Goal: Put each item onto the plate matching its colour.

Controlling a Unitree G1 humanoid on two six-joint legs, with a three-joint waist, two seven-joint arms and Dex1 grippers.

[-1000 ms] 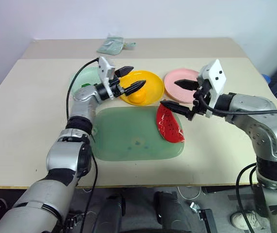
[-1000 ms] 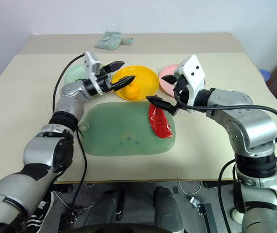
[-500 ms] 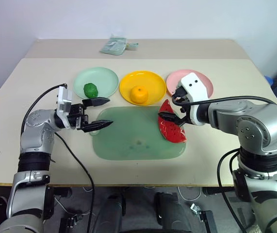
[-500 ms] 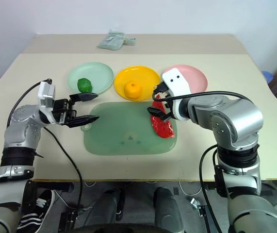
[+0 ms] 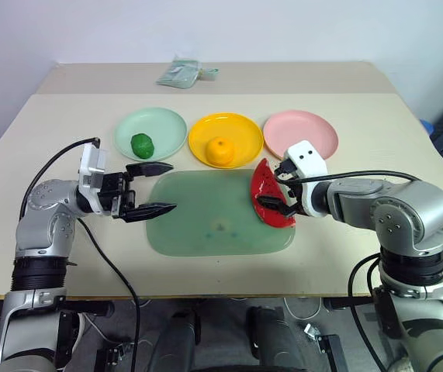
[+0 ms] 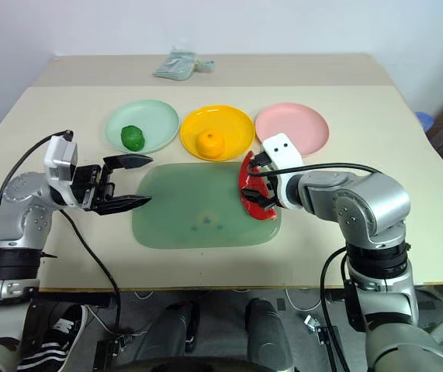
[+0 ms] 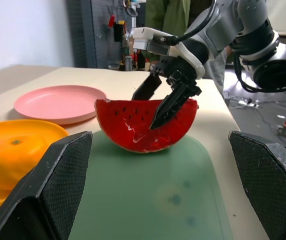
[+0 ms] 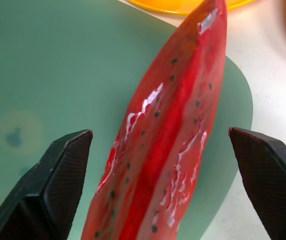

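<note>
The red watermelon wedge stands on edge at the right end of the green mat. My right gripper is open and straddles it, one finger on each side with a gap to the wedge. My left gripper hangs open over the mat's left edge, holding nothing. The dark green lump lies on the mint plate. On the yellow plate sits the orange fruit. The pink plate is bare.
A folded pale green cloth lies at the table's far edge. The three plates stand in a row behind the mat. Bare tabletop runs along both sides and in front of the mat.
My left gripper drew back from over the yellow plate to the mat's left edge. My right gripper sank and turned, its fingers now around the wedge.
</note>
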